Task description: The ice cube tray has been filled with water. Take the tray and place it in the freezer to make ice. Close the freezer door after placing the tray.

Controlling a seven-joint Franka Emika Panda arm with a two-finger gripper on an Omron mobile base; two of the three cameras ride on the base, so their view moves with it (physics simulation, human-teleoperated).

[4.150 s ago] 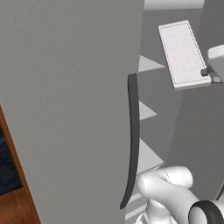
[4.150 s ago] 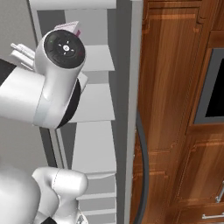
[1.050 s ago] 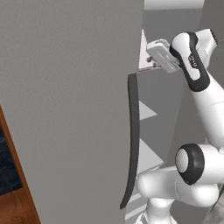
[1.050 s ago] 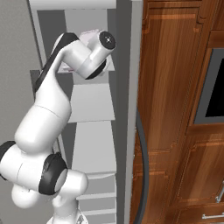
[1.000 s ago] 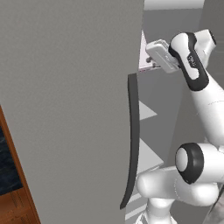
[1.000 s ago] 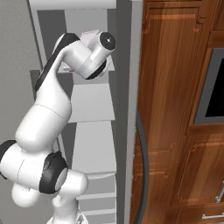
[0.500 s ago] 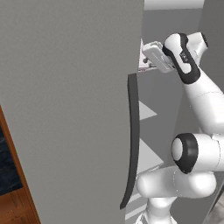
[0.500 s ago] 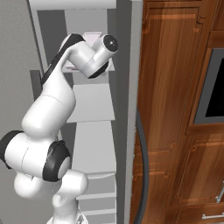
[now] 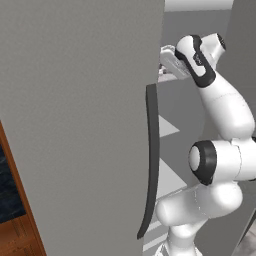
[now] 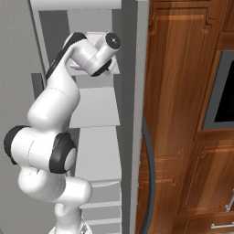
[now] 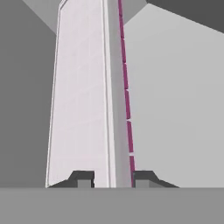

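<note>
The ice cube tray [image 11: 81,100] runs away from the hand as a long white strip with a faint grid, its mauve rim along the right edge. My gripper [image 11: 112,177] is shut on the tray's near end, one fingertip [image 11: 83,177] on either side of it. In the right base view the tray [image 10: 98,38] sits at the top shelf level inside the freezer [image 10: 98,109], half hidden by my wrist. The freezer door [image 9: 80,125] stands open at the right, its dark handle [image 9: 151,160] on the outer side. My hand [image 9: 172,61] reaches past the door's edge.
White shelves [image 10: 97,155] stack below the tray inside the compartment. The wider grey door [image 10: 138,114] stays shut, with its curved handle [image 10: 150,173]. Wood cabinets [image 10: 183,114] and a dark oven window [image 10: 224,91] stand to the right.
Four seconds ago the tray was held out in front of the opening. The arm has since stretched in at top-shelf height, and over the last second the hand edged slightly deeper.
</note>
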